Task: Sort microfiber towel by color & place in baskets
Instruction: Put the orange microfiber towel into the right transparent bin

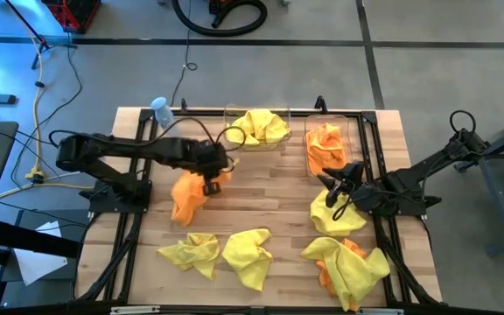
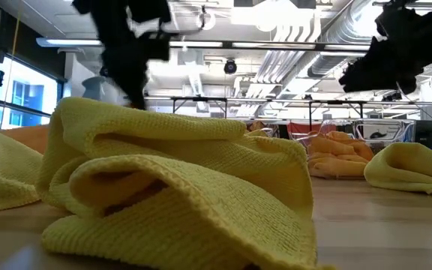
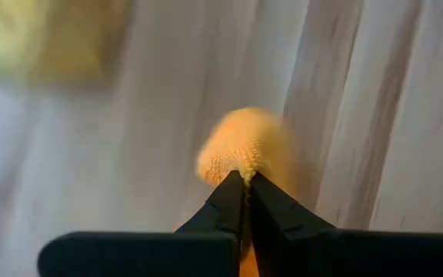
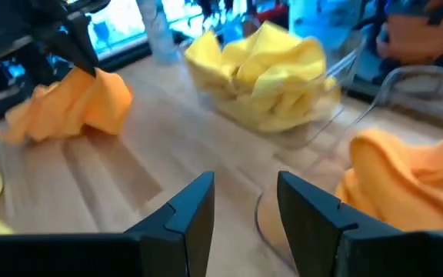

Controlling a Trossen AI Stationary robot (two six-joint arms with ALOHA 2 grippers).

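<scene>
Bright ceiling lights glare in the low view; left wrist background blurred.

Two dark jointed arms w/ looped black cables.

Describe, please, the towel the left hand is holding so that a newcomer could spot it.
Start at the yellow-filled basket at the table's far edge. Just in front and to its left, the left hand pinches an orange towel. It is the only orange one lying alone, outside both baskets.

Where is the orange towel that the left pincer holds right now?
In the high view, the orange towel is left of the table's centre, pinched by the left pincer, below the basket holding yellow cloths and above two loose yellow towels.
</scene>
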